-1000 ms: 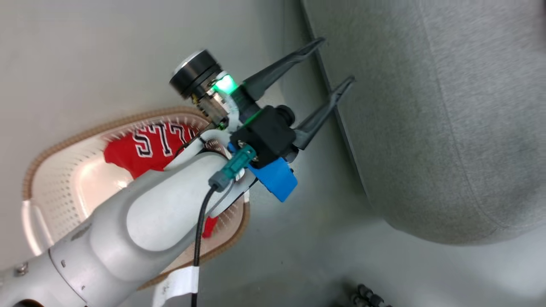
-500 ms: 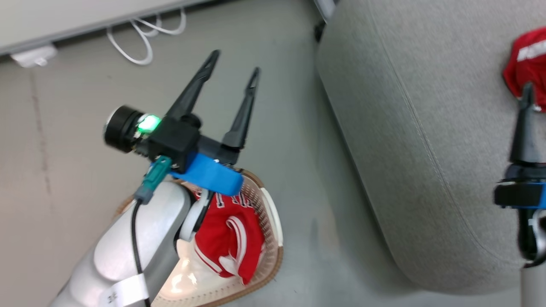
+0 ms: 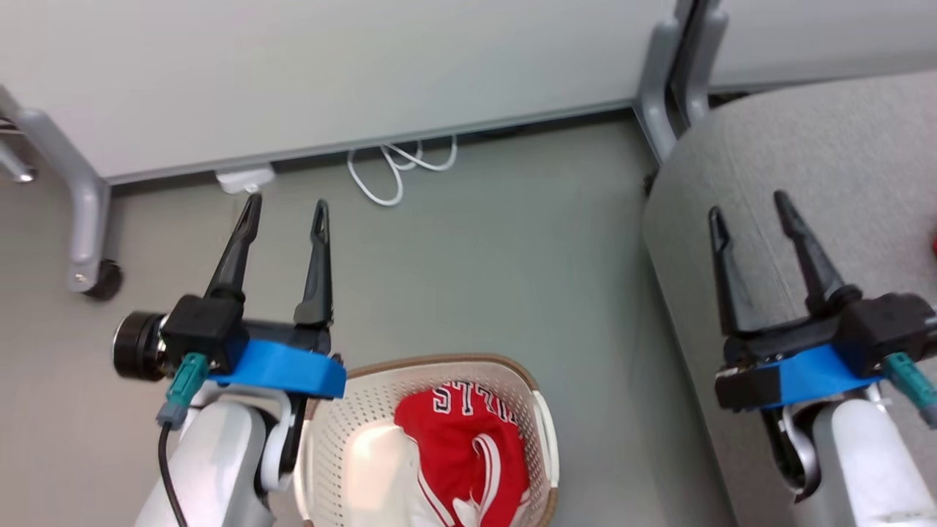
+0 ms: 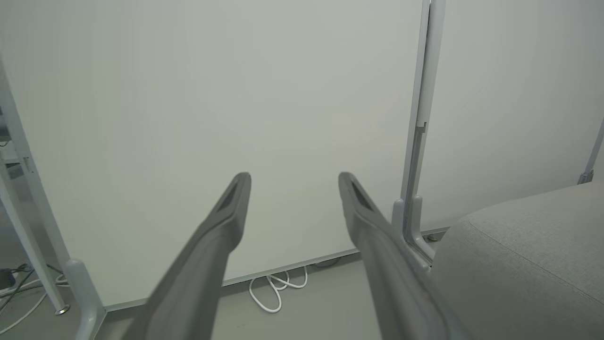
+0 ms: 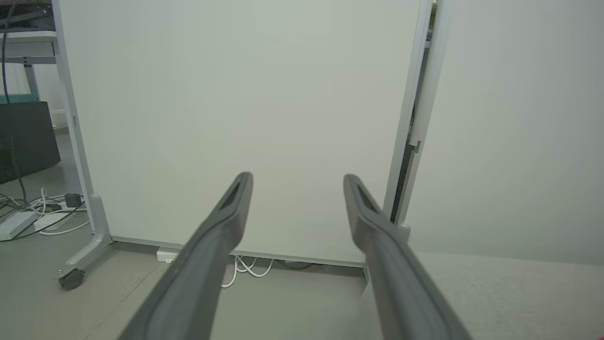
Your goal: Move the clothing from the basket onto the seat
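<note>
A red garment (image 3: 461,446) with white outlined letters and white stripes lies in the cream perforated basket (image 3: 344,432) at the bottom centre of the head view. My left gripper (image 3: 287,208) hangs open above the floor, just left of the basket, fingers pointing at the wall. My right gripper (image 3: 748,205) is open over the left edge of the grey seat (image 3: 820,146), holding nothing. A sliver of red (image 3: 934,245) shows at the right edge on the seat. Both wrist views look along empty, spread fingers (image 4: 226,212) (image 5: 231,208) toward the white panel, with the seat (image 4: 528,255) (image 5: 495,293) at lower right.
A white partition panel (image 3: 329,66) on grey wheeled legs (image 3: 88,219) stands behind the basket. White cables (image 3: 399,165) and a power strip (image 3: 245,178) lie on the floor at its base. A second panel's leg (image 3: 662,88) stands by the seat's corner.
The head camera has swung, so the whole picture has shifted. The basket now sits at the bottom centre, and both open grippers show, pointing up the view.
</note>
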